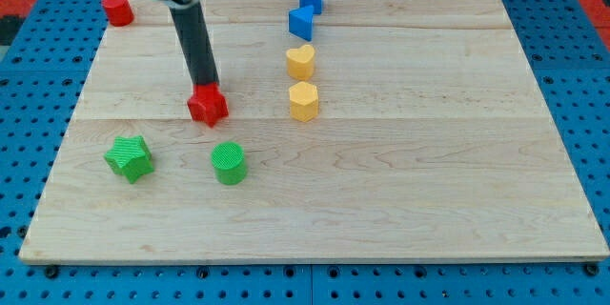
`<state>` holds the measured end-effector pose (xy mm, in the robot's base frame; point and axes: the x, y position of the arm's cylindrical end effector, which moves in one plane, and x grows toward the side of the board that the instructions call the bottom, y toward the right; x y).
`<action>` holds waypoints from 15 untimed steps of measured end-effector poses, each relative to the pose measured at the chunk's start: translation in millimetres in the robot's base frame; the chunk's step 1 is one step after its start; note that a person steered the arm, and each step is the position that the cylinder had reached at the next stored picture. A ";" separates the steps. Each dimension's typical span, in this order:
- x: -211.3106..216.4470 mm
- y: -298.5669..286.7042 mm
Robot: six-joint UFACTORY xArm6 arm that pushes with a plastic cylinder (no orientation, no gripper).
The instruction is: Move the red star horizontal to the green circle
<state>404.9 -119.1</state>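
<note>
The red star lies left of the board's middle. My tip rests against the star's top side, the dark rod rising up and to the left from it. The green circle stands below the star and slightly to its right, a short gap apart from it. The star sits higher in the view than the circle.
A green star lies left of the green circle. A yellow heart and a yellow hexagon stand right of the red star. Two blue blocks sit at the top. A red cylinder is at the top left on the wooden board.
</note>
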 end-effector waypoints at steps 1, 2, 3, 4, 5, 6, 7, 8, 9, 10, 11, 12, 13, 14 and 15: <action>8.0 -1.8; 22.2 -39.1; 46.5 -30.9; 53.9 74.4; 49.5 85.3; 28.9 83.2; 25.8 121.3; 55.2 167.8; 77.3 189.9; 54.9 212.8; 59.9 264.5; 89.7 259.9; 89.7 205.0; 81.1 168.8; 103.6 143.9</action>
<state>508.5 24.8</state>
